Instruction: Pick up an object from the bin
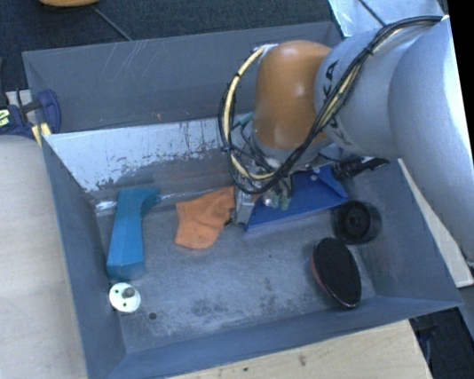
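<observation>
My gripper (249,205) is low in the middle of the bin, under the arm's orange dome. It stands right at the seam between a crumpled orange cloth (202,220) on its left and a flat blue piece (306,199) on its right. The blue piece runs off to the right under the wrist, so part of it is hidden. Whether the gripper touches either one cannot be made out.
A blue L-shaped block (127,229) lies at the bin's left, with a small white round cap (125,297) just below it. At the right front sit a black round knob (355,221) and a black oval thing with a red edge (336,273). The arm covers the bin's right rear.
</observation>
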You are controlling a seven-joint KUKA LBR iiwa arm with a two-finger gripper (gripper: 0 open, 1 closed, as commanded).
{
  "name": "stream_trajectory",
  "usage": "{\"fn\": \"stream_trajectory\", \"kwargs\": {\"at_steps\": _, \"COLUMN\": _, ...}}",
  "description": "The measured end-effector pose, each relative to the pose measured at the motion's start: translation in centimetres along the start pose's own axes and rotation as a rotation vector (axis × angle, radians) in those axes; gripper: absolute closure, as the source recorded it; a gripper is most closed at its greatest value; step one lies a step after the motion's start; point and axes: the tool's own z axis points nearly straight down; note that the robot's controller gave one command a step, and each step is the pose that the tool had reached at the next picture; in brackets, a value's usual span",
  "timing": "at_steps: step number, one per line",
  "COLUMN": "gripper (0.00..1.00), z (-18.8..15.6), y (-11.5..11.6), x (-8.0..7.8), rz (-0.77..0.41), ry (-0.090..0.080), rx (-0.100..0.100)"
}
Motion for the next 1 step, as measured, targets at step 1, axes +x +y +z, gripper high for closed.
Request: {"fn": "stream_trajectory", "kwargs": {"at_steps": 1, "gripper": 1.00, "z": -5.57, "y": 1.53, "x": 2.92, "rz": -0.327, "ry": 0.003, "rx": 0.004}}
